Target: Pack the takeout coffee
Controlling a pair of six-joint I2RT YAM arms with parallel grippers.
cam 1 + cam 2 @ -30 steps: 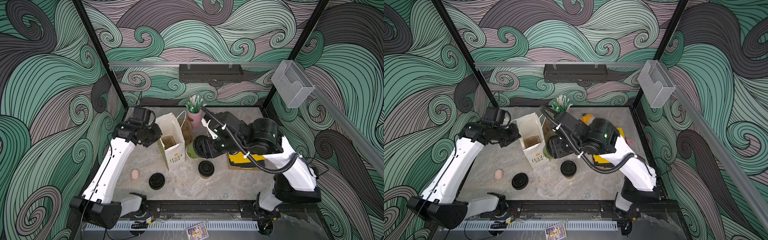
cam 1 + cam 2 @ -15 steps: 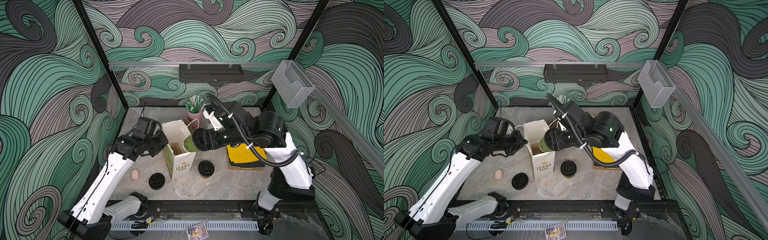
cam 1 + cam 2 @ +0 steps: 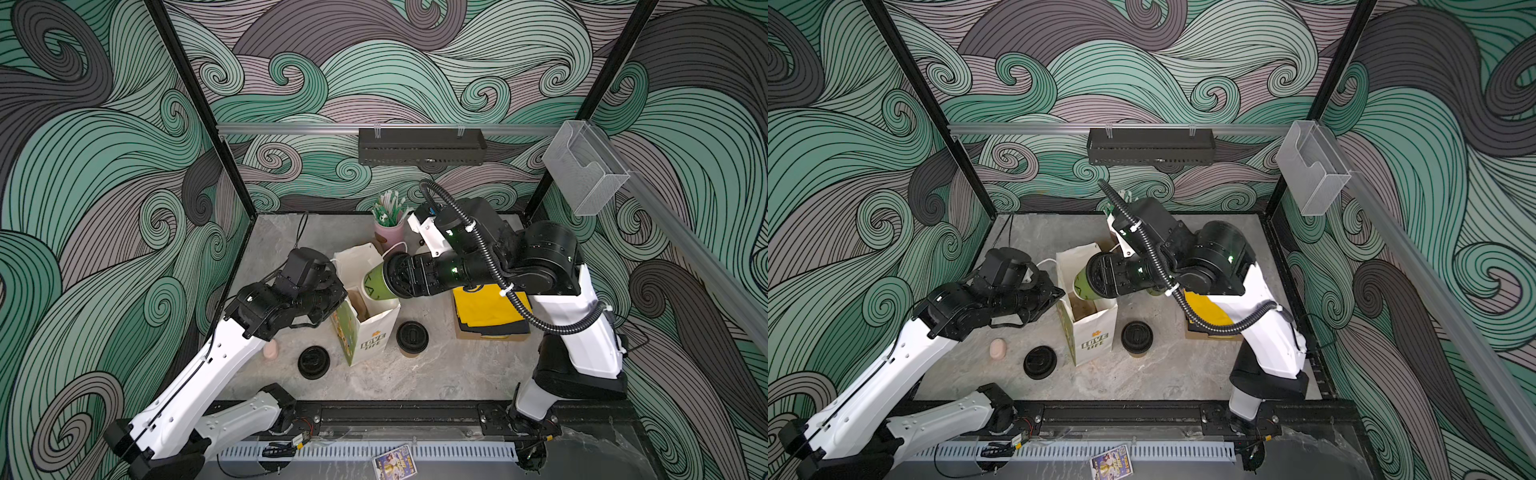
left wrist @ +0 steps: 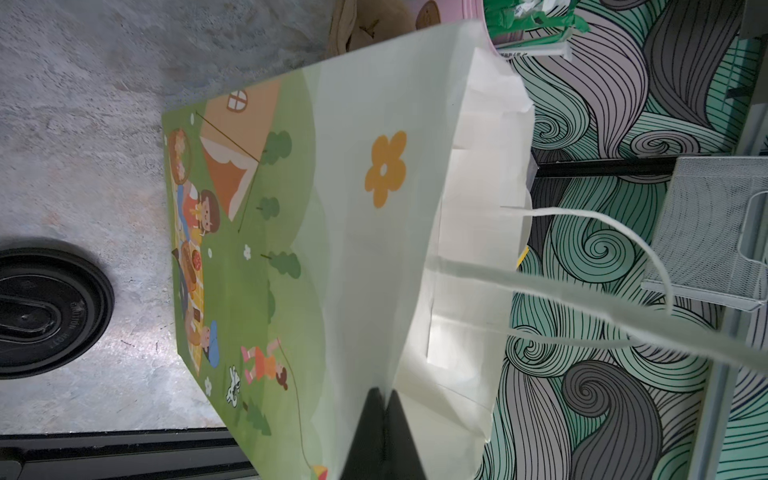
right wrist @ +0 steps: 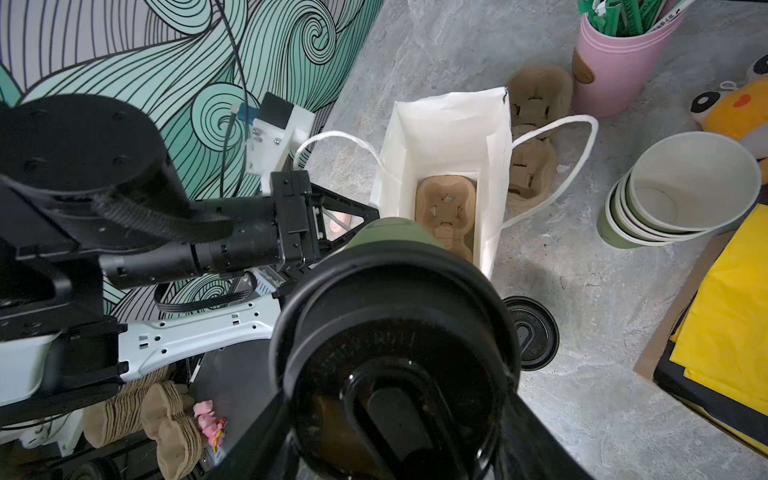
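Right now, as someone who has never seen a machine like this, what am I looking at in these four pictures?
Two white robot arms work at a grey table. Two pictures look down from above; two come from cameras on the arms' wrists. The left gripper pinches the paper bag by its rim. The right gripper holds a lidded green cup, tilted, above the bag's mouth. A lidded brown cup and a loose black lid stand beside the bag.

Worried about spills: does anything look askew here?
Yes: the green cup, held by the right gripper, is tipped far off upright above the paper bag, base toward the opening. Its black lid looks seated; no spill shows.
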